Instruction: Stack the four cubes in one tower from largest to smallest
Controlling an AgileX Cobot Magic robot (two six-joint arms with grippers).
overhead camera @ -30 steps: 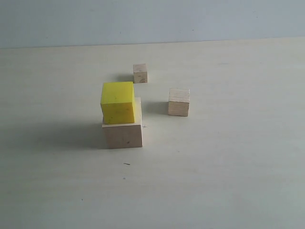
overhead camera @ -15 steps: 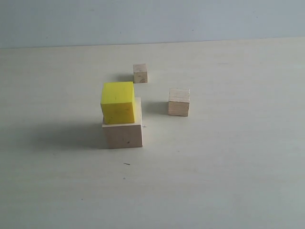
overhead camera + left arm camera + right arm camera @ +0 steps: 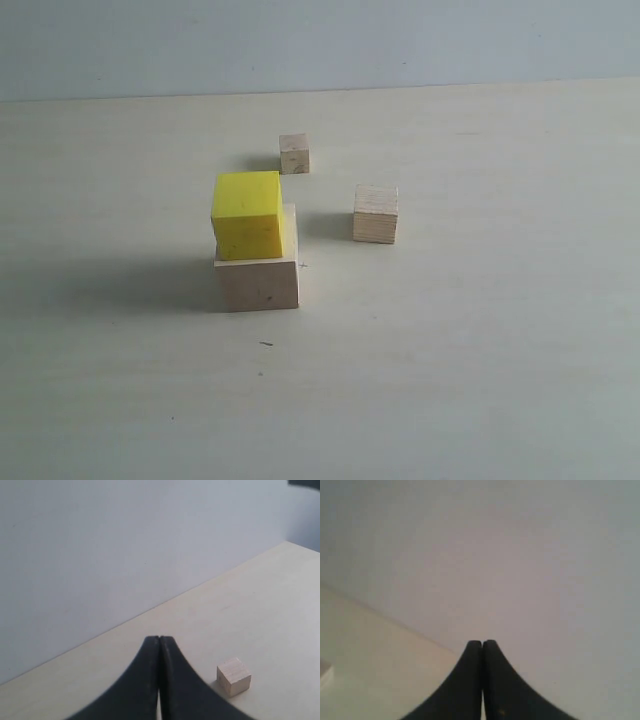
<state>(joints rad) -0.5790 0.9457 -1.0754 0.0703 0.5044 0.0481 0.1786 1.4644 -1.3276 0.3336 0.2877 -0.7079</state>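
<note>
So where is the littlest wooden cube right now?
In the exterior view the smallest cube sits alone, farthest back, behind the yellow cube and left of the medium cube.

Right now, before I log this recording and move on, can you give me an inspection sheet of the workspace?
Surface: pale table, bare apart from the cubes.
Job's things: yellow cube sits on the large wood cube, shifted toward the left of the exterior view rather than centred. The medium wood cube and small wood cube stand apart on the table, not yet stacked.
Clutter: nothing seen beyond a small dark speck.
Grippers: left gripper and right gripper both shut and empty, away from the cubes and out of the exterior view.
Cables: nothing seen.
Surroundings: plain pale wall behind the table.
</note>
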